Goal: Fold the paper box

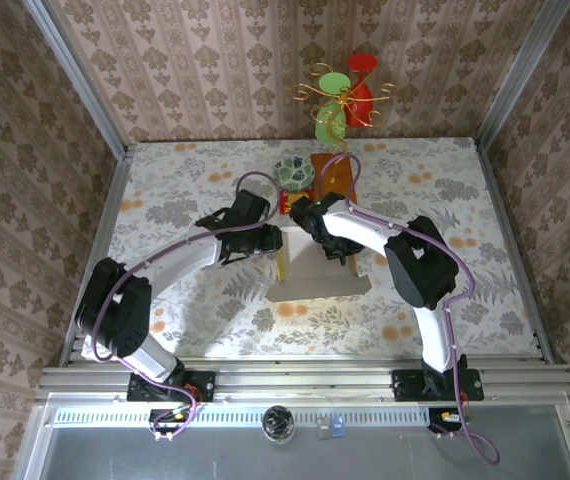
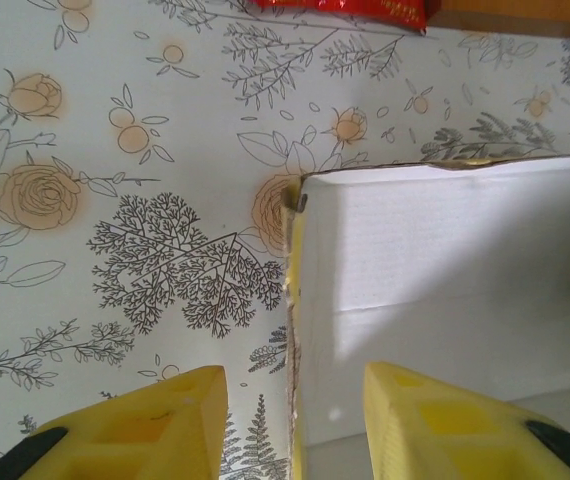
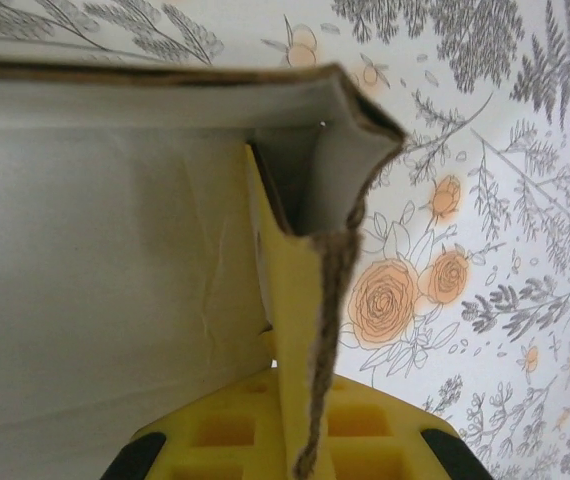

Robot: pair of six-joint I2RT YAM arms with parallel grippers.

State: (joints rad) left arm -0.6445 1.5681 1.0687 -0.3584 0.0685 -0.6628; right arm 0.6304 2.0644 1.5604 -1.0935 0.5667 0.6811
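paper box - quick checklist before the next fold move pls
1. Right gripper gripping the paper box: ok, shut on a yellow upright wall.
2. Left gripper free of the box: ok, jaws apart, straddling the wall's edge without pinching it.
3. Corner beside the right gripper creased cleanly: not ok, it bulges and the flap's edge is wavy.
4. Red packet and orange-brown board out of the way: ok, both lie apart from the box.
5. Remaining walls upright: cannot tell, the arms cover much of the box from above.

Left gripper (image 2: 290, 405) parted; right gripper (image 3: 300, 425) pinched shut
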